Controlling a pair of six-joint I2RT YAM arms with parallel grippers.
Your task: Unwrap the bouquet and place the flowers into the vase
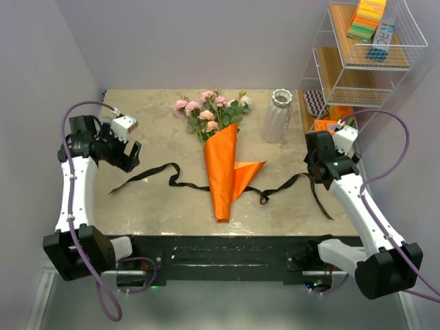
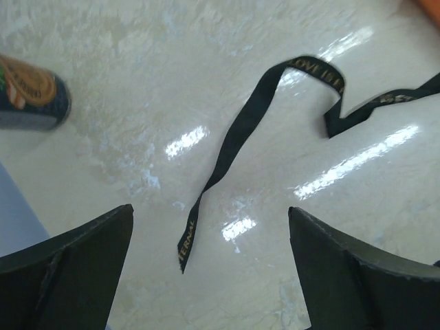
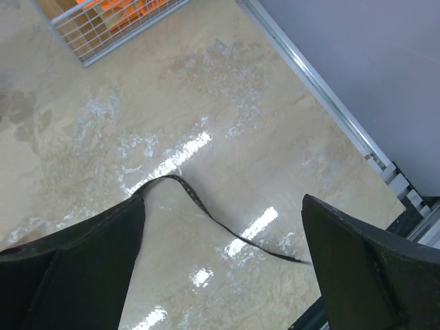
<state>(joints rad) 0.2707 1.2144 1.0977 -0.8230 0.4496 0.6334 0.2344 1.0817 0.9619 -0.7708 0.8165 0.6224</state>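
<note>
Plainly, our left hand and right hand both stood wide open and empty, each over an end of the black ribbon lying slack on the worktop. Between them lay the bouquet, its orange paper partly unfolded, the white vase near its blooms. We judged it best to pin the loose flap and draw the stems out gently. Only the left wrist view showed the ribbon's gold lettering and a dark can; only the top view showed bouquet and vase.
</note>
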